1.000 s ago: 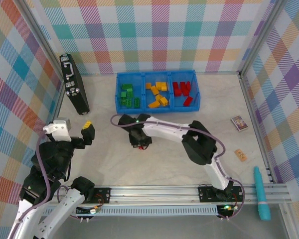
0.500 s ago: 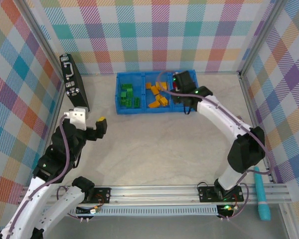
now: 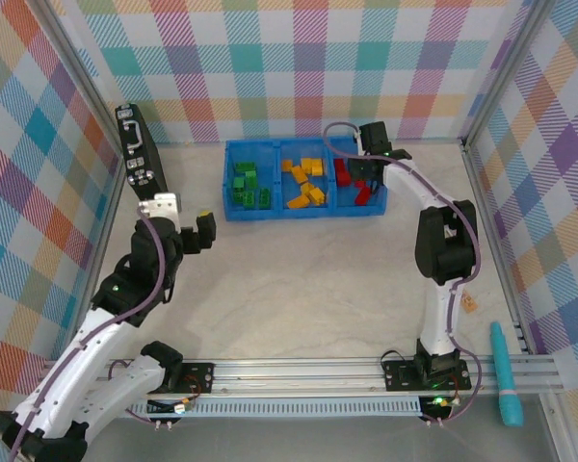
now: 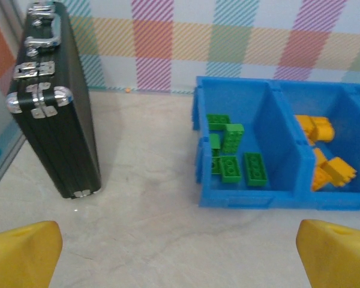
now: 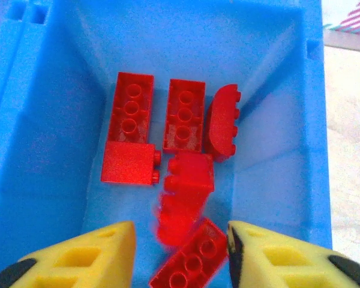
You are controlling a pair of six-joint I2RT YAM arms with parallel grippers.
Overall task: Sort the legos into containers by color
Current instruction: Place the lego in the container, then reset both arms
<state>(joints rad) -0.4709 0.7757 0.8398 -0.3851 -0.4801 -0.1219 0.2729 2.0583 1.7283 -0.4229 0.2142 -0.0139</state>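
Since a second ago the right arm has swung from the middle of the table (image 3: 299, 289) up to 1 o'clock. The right gripper (image 3: 364, 173) now hangs over the right-hand compartment of the containers (image 3: 303, 213). The left arm has stretched from 8 o'clock up toward 9 o'clock.

The containers lie at 12 o'clock on the table, their long side running from 9 to 3 o'clock. A black case (image 3: 140, 164) stands on edge at 10 o'clock, well apart from the containers' left wall (image 4: 258, 198). A teal tool (image 3: 506, 375) lies at 4 o'clock, beside the rail.

The left gripper (image 3: 200, 233) sits at 8 o'clock of the containers. It is spread wide with nothing between its yellow pads (image 4: 21, 255).

The right wrist view shows the right gripper (image 5: 179, 252) with its pads (image 5: 102, 252) parted and nothing clamped. A blurred red brick (image 5: 179, 217) shows just beyond the gap.

The legos lie inside the containers:
- **Left compartment:** the green ones (image 4: 231, 159).
- **Middle compartment:** the yellow-orange ones (image 3: 303, 183).
- **Right compartment:** the red ones (image 5: 185, 114), several of them close together on the floor of the bin.
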